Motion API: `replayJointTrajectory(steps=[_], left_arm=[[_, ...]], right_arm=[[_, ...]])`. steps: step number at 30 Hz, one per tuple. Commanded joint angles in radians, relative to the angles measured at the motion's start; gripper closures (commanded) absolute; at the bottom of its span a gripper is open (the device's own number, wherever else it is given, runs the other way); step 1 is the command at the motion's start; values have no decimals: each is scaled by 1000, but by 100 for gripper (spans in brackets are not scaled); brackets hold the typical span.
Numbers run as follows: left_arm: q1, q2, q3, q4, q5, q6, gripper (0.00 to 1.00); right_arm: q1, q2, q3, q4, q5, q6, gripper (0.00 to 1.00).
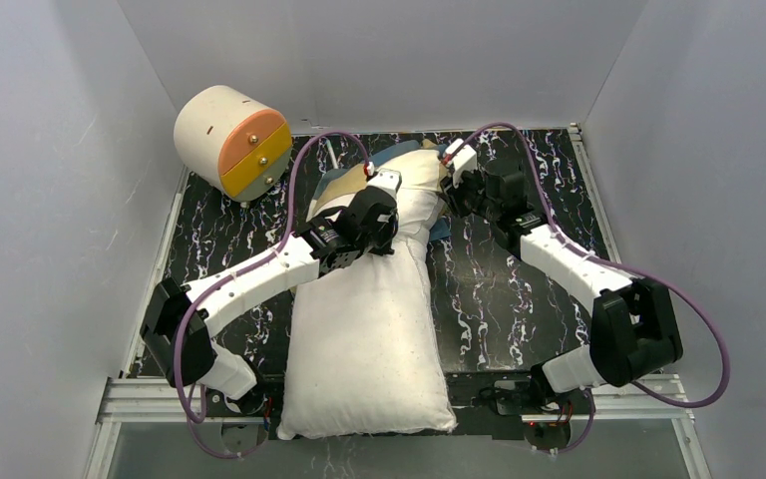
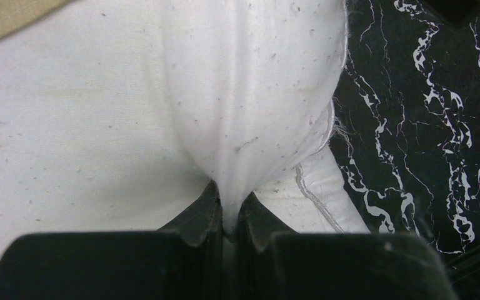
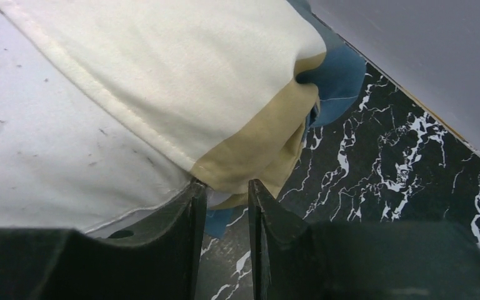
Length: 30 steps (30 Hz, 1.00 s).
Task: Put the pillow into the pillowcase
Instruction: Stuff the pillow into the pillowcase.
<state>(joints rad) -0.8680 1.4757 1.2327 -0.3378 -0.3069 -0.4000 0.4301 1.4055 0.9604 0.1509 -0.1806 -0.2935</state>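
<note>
The left arm (image 1: pixel 259 274) and the right arm (image 1: pixel 569 261) are built alike, with white shells over the long links and bulky black housings at the joints. A thin purple cable (image 1: pixel 299 170) loops loose along each, from the end farthest from the jaws to a small white block (image 1: pixel 384 181) just behind them. The left jaws and right jaws are matte black and taper to pointed tips.

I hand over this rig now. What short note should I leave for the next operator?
Left gripper: shut on a fold of the pillow.
Right gripper: open at the pillowcase hem, holding nothing.
Position: the pillowcase covers only the pillow's far end; most of the pillow lies outside.
Done: far end inserted.
Left: pull the pillowcase over the rest.
</note>
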Motion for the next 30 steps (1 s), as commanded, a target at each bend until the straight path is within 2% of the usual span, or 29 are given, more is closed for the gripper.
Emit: replayJointTrajectory(steps=[1,5,9,11,12,16,17,24,27,30], left_arm=[[28,-45,-26,-33,-53,12,100],[36,-49,-36,-26,-46,4,100],[44,-45,-36,-24,-35,-1,100],[45,-44,-37,-23,-30,-7,100],[47,-42,-37,-21,-27,-10,100],[59,-35,-39,-16,-28,-35,100],[68,-31,-38,-15,-31,-48,100],[215,-14,10,-4,-57,-189,100],[225,-6,45,7,-114,-212,100],[224,7,60,34,-115,-238,100]], right_arm=[[1,24,43,159,58,-61,62],[12,39,42,220,25,-67,62],[49,35,23,278,47,-85,53],[63,42,17,289,50,-97,53],[68,47,18,290,53,-105,57],[89,48,17,263,65,-123,94],[94,38,14,251,60,-114,99],[112,-58,5,-9,-34,16,99],[118,-81,-2,-103,-81,84,99],[135,-85,12,-133,-168,142,99]])
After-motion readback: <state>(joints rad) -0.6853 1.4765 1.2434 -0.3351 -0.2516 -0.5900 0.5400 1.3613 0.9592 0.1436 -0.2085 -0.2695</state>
